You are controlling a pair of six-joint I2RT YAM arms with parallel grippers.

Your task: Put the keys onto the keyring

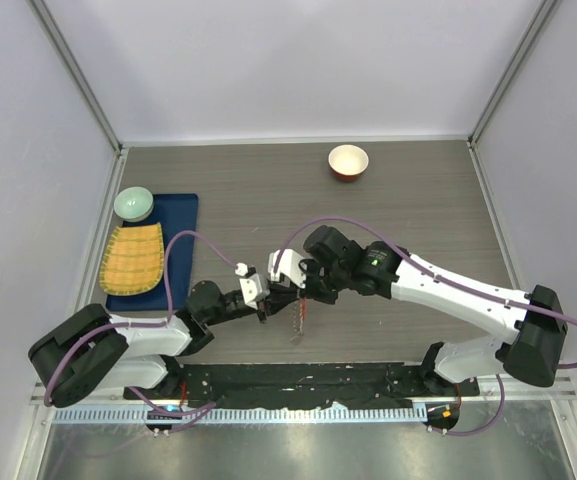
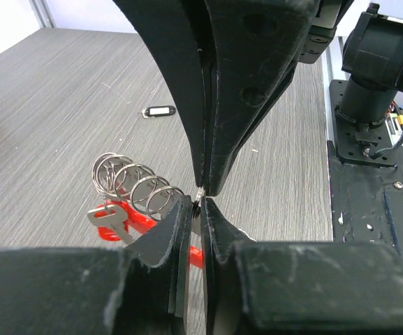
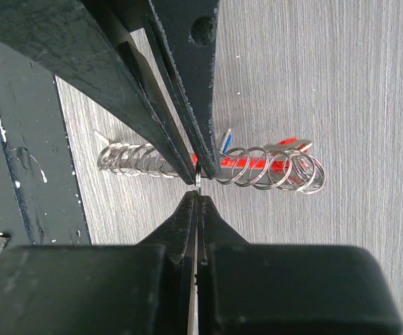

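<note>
Two claws meet tip to tip on one ring of the keyring, mid-table.

Right claw (image 3: 198, 199) is pressed fully together on a thin wire ring. Left claw (image 2: 200, 204) meets it from the opposite side, its fingers all but together on the same ring. The keyring (image 3: 257, 169), silver loops with a red bar, trails sideways from that pinch, with a blue-headed key (image 3: 226, 139) and a silver key (image 2: 107, 218) against it. A black-and-white oval key (image 2: 159, 110) tag lies apart on the table (image 1: 408, 200). White wall fills the overhead frame's upper centre; the bowl (image 1: 348, 161) and blue tray (image 1: 180, 215) sit well apart.
</note>
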